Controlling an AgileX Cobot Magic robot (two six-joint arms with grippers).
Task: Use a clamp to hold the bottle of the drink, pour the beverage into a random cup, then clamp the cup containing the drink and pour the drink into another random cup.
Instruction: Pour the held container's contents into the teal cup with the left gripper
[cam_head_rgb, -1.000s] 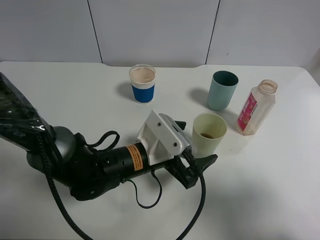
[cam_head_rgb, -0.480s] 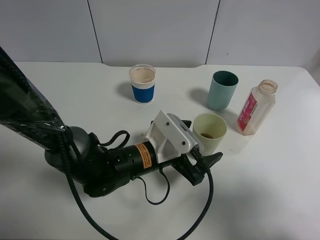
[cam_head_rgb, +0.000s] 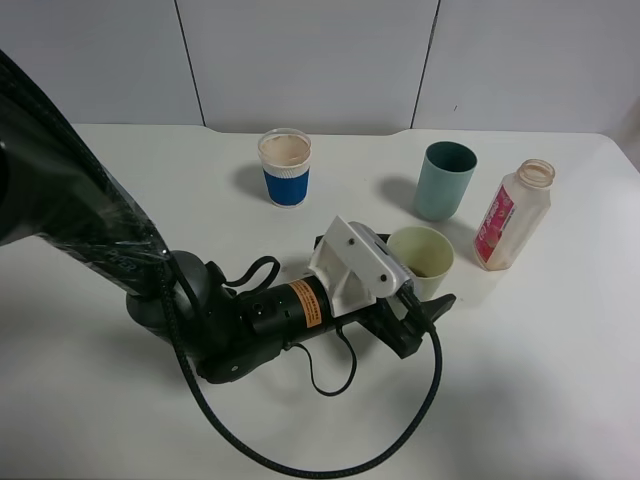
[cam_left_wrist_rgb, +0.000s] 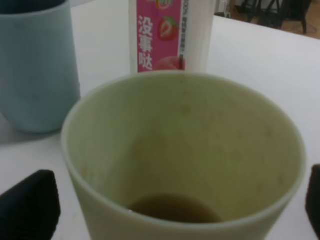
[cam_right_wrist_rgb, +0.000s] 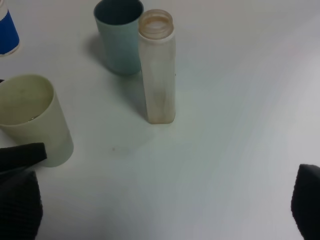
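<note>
The white surface (cam_head_rgb: 560, 380) carried a yellow-green cup (cam_head_rgb: 428, 252) inside the open left pincer (cam_head_rgb: 420, 272), a bottle (cam_head_rgb: 512, 225) and teal tumbler (cam_head_rgb: 444, 180) just beyond, and a blue-sleeved paper cup (cam_head_rgb: 285, 168) well aside.

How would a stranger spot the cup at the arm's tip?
On the white table, follow the black arm to its tip: the yellow-green cup stands there. Its colour and brown liquid inside set it apart from the teal cup and the blue-sleeved cup.

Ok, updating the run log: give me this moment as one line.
left gripper: open, straddling yellow-green cup | cup: drink inside | right gripper: open, empty | bottle: upright, uncapped
</note>
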